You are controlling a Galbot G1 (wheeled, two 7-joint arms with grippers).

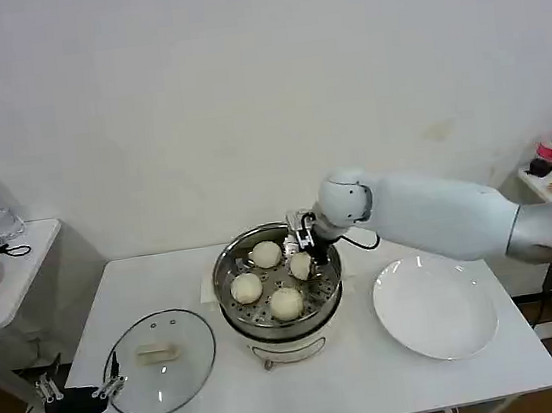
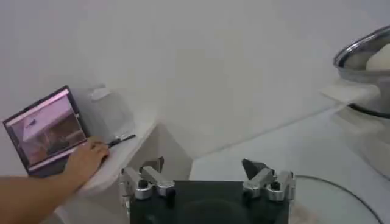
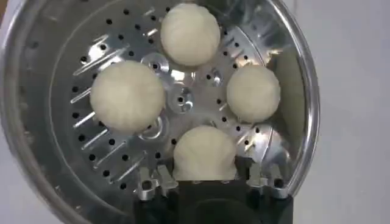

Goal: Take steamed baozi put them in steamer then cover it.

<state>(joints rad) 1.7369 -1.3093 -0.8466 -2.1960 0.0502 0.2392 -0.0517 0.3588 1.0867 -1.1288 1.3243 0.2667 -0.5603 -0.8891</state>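
So the steamer (image 1: pixel 280 295) sits around the middle of the white table (image 1: pixel 309 394), a bit toward its far edge: shiny round steel pot on a white base, open top facing straight up, no lid on it. All four steamed baozi (image 1: pixel 286 303) are in there on the perforated tray, smooth cream-white balls, roughly one per quarter of the tray with gaps between them. From the right wrist view, each baozi (image 3: pixel 127 95) looks round with no real long axis, and the tray's holes and slots fan out from a centre hub.

The right gripper (image 1: pixel 304 248) reaches in over the far-right rim of the steamer. Its fingers (image 3: pixel 154 183) sit either side of one bun, close to it or just touching, so they're spread about a bun's width; can't say whether they're actually squeezing it.

The cover (image 1: pixel 160 363) lies flat on the table near the front-left corner, well apart from the steamer. It's clear glass with a metal rim, and its whitish bar handle runs roughly parallel to the front edge.

The left gripper (image 1: pixel 80 392) hangs at the front-left corner just beside the cover's rim, fingers (image 2: pixel 151 181) wide apart and holding nothing. A white plate (image 1: pixel 436 308) sits bare at the right side of the table.
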